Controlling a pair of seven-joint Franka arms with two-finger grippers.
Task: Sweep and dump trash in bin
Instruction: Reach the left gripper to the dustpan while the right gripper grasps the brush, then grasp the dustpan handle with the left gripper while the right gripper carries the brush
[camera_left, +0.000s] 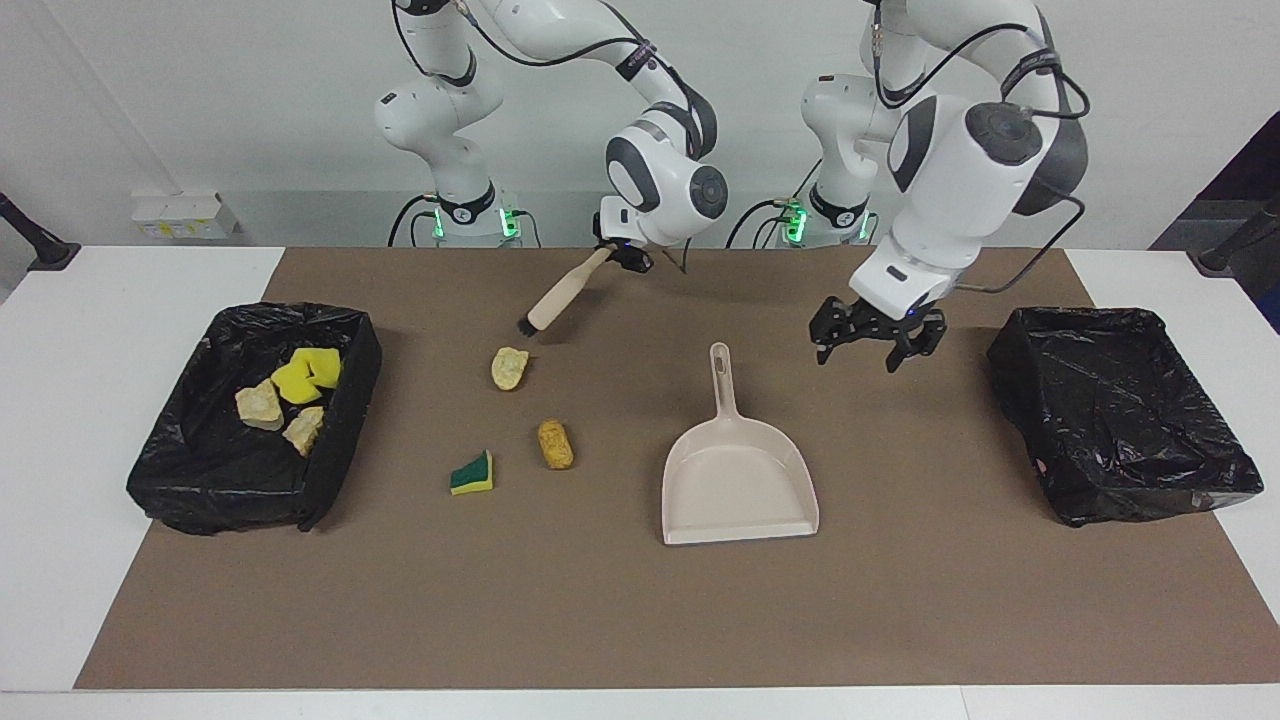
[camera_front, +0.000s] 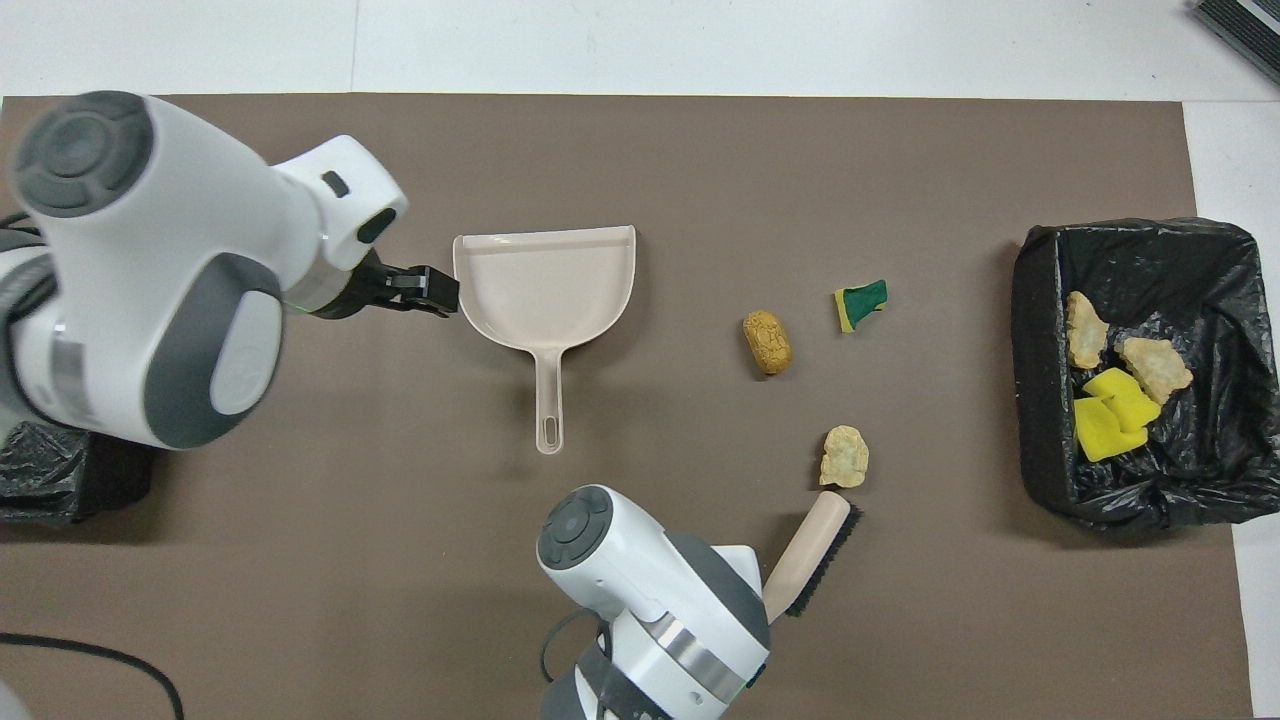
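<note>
**At the centre of the worktop: brush poised, dustpan waiting**

In the upper middle of the facing frame we see the right claw clamped together on the handle of a beige brush, which slants down with its dark bristles just above the brown mat, close to a pale bread-like scrap. Lower in that frame lie two more loose pieces of trash: a golden bread-like piece and a green-and-yellow sponge wedge, close to one another.

At the left of the frame, the black-lined bin at the right arm's end of the worktop holds four scraps: two yellow sponge chunks and two tan pieces.

Right of centre, we find the left claw with its fingers spread apart and holding nothing, hovering over the mat beside the handle of the beige dustpan, which lies flat. At the right edge of the frame sits a second black-lined bin.
</note>
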